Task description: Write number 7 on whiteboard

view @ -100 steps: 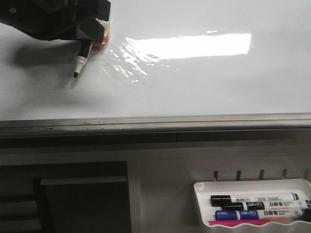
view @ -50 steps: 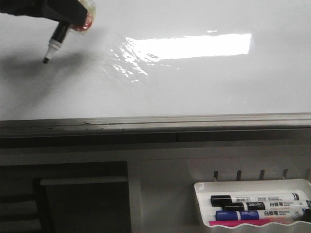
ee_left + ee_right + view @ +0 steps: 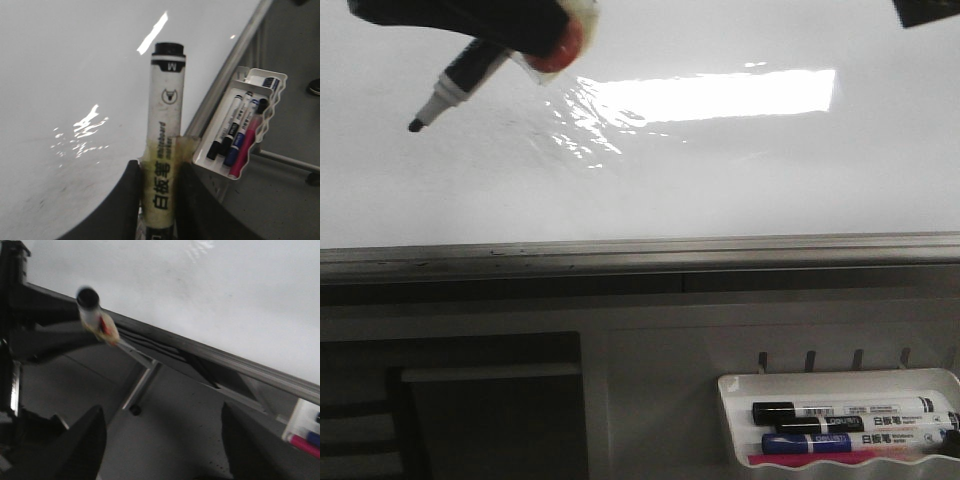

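At the upper left of the front view the left gripper [image 3: 535,40] is seen over the whiteboard [image 3: 720,180], pinched on a black-and-white marker [image 3: 455,88] whose barrel is wrapped in yellowish tape where the fingers meet it – the same grip is shown close up in the left wrist view, where the 2 dark fingers [image 3: 125,200] are pressed against the taped barrel of the marker [image 3: 165,125]. The marker is tilted, its dark tip pointed down and to the left, well away from the board surface; the tip does not touch it. No stroke of the number 7 can be made out on the white surface, which carries only a bright rectangular glare patch [image 3: 710,95] and rippled reflections beside it. Below the board a grey frame rail [image 3: 640,250] runs across the whole width. At the lower right a small white tray [image 3: 840,380] is hung, holding several markers [image 3: 840,410] laid side by side. At the top right corner only a dark edge of the right gripper [image 3: 925,10] is visible; in the right wrist view its 2 fingers [image 3: 82,445] are spread wide apart, nothing between them.
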Controlling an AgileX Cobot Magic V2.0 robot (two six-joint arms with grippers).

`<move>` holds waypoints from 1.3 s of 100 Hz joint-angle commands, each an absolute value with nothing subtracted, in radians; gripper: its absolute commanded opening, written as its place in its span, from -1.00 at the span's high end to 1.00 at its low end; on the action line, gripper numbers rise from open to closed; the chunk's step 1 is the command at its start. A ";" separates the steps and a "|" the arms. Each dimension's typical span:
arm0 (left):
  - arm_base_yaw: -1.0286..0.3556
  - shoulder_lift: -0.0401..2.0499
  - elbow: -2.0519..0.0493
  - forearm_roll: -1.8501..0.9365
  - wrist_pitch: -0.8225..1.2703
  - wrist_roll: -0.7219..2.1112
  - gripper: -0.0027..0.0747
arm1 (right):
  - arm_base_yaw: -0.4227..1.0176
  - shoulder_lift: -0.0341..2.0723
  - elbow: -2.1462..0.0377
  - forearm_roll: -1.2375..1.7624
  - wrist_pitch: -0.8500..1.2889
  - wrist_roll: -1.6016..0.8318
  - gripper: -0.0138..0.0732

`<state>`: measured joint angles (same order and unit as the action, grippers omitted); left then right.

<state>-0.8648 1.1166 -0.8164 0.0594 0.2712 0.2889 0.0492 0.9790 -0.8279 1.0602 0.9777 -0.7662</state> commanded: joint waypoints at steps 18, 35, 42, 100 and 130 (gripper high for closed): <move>-0.969 1.145 -0.846 0.102 0.199 0.292 0.98 | 0.091 1.143 -1.015 1.162 1.120 -0.799 -0.32; -0.985 1.164 -0.847 0.102 0.185 0.292 0.98 | 0.171 1.210 -1.059 1.128 1.118 -0.799 -0.32; -0.987 1.163 -0.847 0.102 0.178 0.292 0.98 | 0.192 1.229 -1.059 1.126 1.118 -0.799 -0.32; -0.987 1.171 -0.847 0.102 0.072 0.292 0.98 | 0.223 1.277 -1.060 1.136 1.113 -0.874 0.79; -0.980 1.172 -0.847 0.089 0.063 0.288 0.19 | 0.223 1.268 -1.060 1.124 1.079 -0.884 0.84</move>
<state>-0.9774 1.1911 -0.8164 0.1055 0.1720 0.2950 0.2224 1.2968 -1.0295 1.0747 1.1103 -0.8666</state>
